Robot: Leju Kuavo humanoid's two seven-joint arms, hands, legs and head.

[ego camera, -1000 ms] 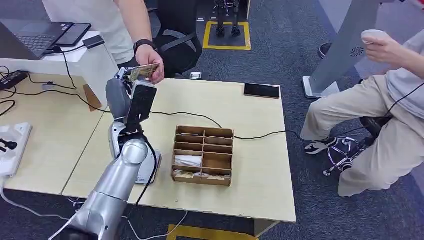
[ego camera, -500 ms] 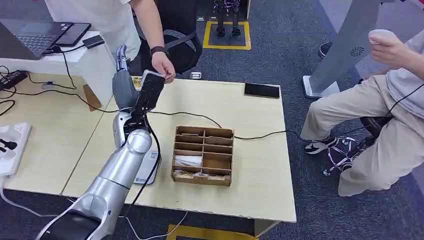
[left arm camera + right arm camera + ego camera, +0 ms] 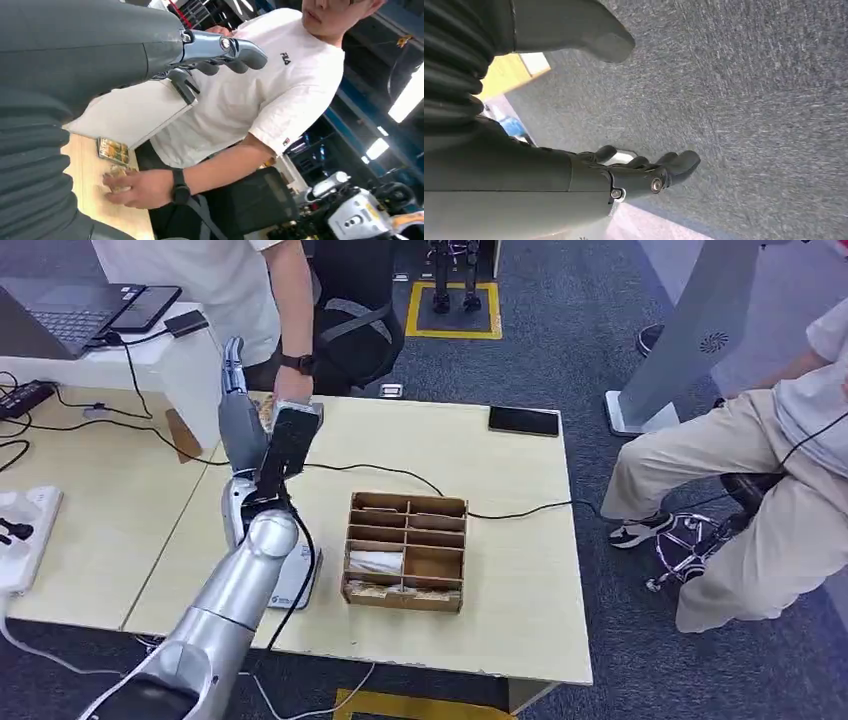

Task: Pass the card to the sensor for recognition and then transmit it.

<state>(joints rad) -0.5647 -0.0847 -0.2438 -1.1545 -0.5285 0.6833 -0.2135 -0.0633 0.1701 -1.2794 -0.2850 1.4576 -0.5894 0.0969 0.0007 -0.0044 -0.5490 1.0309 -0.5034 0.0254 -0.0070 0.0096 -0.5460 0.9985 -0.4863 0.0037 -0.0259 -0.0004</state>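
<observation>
Cards sit at the far edge of the desk, and both robot hands hold nothing.

The left hand [image 3: 240,400] is raised above the far left part of the desk [image 3: 500,570], its fingers [image 3: 235,50] loose and apart. A person's hand [image 3: 135,187] rests on a card [image 3: 119,172] lying flat on the desk, right at its far edge. Another card [image 3: 113,150] lies just beside it. The right hand [image 3: 634,172] hangs over the grey carpet floor [image 3: 749,100] with fingers slightly bent and grasping nothing. A brown wooden box [image 3: 407,550] with small compartments sits near the middle of the desk. A black phone [image 3: 524,421] lies by the far right corner.
</observation>
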